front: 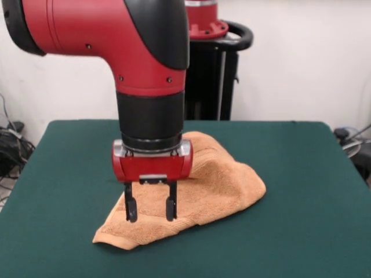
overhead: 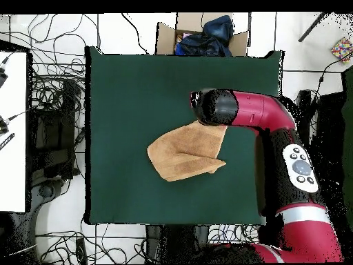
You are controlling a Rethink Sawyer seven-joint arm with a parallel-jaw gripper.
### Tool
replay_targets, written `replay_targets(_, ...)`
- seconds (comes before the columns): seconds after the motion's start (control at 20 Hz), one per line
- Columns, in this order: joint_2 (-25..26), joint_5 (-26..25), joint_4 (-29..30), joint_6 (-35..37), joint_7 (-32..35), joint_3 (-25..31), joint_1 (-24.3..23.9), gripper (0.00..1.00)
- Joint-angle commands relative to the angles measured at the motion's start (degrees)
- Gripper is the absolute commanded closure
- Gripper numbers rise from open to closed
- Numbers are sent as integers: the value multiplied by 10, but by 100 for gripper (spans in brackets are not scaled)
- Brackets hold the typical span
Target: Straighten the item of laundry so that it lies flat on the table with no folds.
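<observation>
The orange-tan towel [front: 223,179] lies crumpled on the dark green table [front: 301,197], folded over itself with a raised ridge and a pointed corner toward the camera. My gripper [front: 151,212] hangs straight down over the towel's near left part. It is open, with the two black fingertips [front: 131,213] in the air above the cloth and nothing held between them. In the overhead view the towel [overhead: 180,153] sits near the middle of the table [overhead: 124,90]. The arm's end [overhead: 214,108] covers its upper right corner and hides the gripper.
A cardboard box with dark blue cloth [overhead: 203,34] stands just beyond the table's far edge in the overhead view. Cables [overhead: 55,96] and a white surface [overhead: 12,131] lie beside the table. The black pedestal [front: 211,75] stands behind the table.
</observation>
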Motion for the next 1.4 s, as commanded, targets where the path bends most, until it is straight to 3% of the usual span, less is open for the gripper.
replay_targets(0.05,42,-35,-20,26,-87,48,2,0)
replay_targets(1.05,26,-60,-69,118,-178,83,-59,0)
replay_targets(1.4,17,-62,-37,96,-165,77,-56,0)
